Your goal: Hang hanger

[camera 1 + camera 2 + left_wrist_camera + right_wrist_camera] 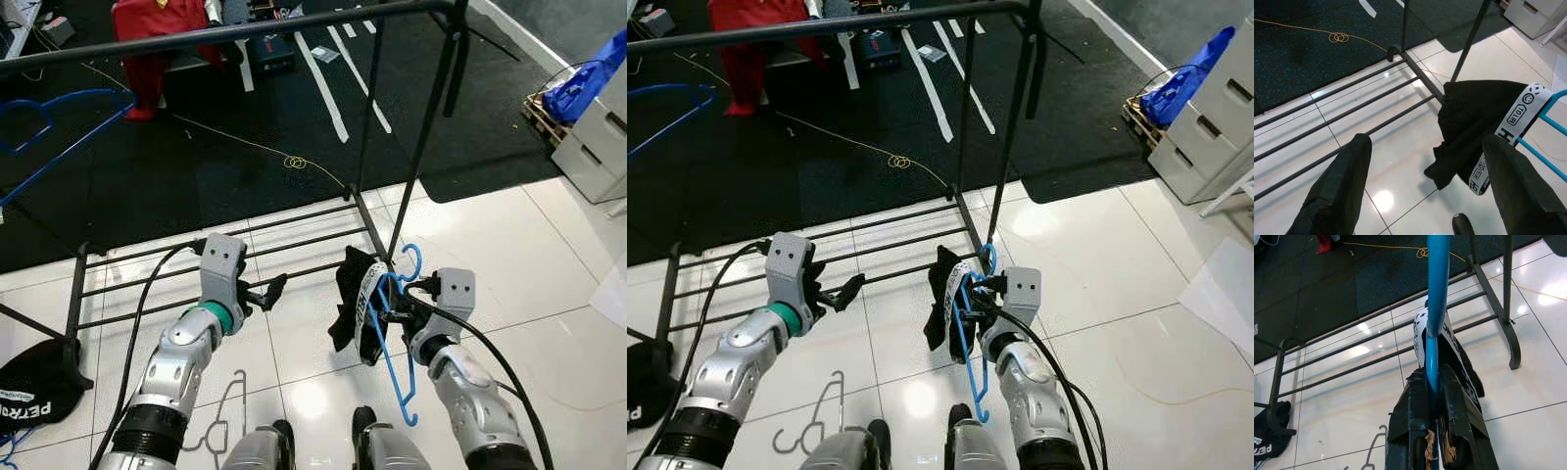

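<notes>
The right end effector (pixel 411 294) is clamped on a blue hanger (pixel 396 362) carrying a black garment (pixel 355 299), held low beside the clothes rack (pixel 245 31) upright. The left end effector (pixel 263 294) hovers open and empty over the rack's bottom bars.

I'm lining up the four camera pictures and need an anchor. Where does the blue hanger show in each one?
Left eye view: blue hanger right of centre, low, in the right gripper.
Right eye view: centre, low.
Left wrist view: thin blue bars at the right edge.
Right wrist view: blue bar down the middle, clamped between the fingers.
Shared landmark: the black garment with a white printed band draped on it.
</notes>
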Controlling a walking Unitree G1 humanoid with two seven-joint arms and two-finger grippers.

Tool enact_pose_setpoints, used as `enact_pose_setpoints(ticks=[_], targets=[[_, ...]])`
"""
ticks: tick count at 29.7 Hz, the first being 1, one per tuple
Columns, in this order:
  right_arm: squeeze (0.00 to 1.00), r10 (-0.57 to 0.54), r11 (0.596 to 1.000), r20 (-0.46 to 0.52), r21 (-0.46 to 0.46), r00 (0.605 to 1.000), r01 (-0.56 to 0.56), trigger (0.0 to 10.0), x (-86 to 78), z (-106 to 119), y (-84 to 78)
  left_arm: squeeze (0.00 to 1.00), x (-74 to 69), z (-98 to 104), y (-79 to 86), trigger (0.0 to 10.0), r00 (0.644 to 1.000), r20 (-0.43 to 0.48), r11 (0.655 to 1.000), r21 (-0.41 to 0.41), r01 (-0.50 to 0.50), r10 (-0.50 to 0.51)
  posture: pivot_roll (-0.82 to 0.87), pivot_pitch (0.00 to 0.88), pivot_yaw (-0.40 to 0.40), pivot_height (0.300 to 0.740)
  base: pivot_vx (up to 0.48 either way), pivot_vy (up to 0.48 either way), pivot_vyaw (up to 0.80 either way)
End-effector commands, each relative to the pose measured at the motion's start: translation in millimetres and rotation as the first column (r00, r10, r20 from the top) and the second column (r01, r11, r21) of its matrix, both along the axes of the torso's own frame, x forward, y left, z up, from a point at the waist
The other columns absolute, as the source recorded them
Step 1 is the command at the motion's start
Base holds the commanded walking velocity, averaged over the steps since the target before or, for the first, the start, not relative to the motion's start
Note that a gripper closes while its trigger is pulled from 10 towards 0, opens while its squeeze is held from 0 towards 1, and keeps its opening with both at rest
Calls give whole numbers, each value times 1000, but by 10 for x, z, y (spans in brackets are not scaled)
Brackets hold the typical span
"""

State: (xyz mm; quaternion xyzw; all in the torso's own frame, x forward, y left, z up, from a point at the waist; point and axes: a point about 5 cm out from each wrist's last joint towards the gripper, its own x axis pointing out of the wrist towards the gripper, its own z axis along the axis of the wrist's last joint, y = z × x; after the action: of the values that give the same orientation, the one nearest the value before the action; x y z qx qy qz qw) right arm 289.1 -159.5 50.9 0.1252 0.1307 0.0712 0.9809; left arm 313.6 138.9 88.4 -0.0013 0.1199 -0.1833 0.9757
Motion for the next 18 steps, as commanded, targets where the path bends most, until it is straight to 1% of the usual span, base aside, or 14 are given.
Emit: enact_pose_setpoints(ticks=[1, 10, 15, 17, 18], targets=[[0, -4, 1000, -23, 11, 1000, 4, 10000, -32, -50, -2, 0, -42, -97, 11, 10000, 999, -42, 1000, 18, 0, 1, 21, 144, 112, 740, 0, 0, 0], [0, -4, 1000, -20, 6, 1000, 4, 10000, -33, -50, -1, 0, -40, -100, 8, 10000, 999, -42, 1000, 24, 7, -6, 19, 139, 111, 740, 0, 0, 0], [0, -6, 999, -8, -40, 1000, 6, 10000, -33, -63, -6, 0, -39, -125, 22, 10000, 999, -38, 999, 22, -26, 27, 18, 135, 106, 740, 0, 0, 0], [0, -13, 997, -2, -74, 1000, 13, 10000, -37, -78, -13, 0, -45, -154, 38, 10000, 997, -39, 997, -10, -72, 72, 14, 126, 99, 740, 0, 0, 0], [0, -13, 997, -2, -74, 1000, 13, 10000, -37, -78, -13, 0, -45, -154, 38, 10000, 997, -39, 997, -10, -72, 72, 14, 126, 99, 740, 0, 0, 0]])
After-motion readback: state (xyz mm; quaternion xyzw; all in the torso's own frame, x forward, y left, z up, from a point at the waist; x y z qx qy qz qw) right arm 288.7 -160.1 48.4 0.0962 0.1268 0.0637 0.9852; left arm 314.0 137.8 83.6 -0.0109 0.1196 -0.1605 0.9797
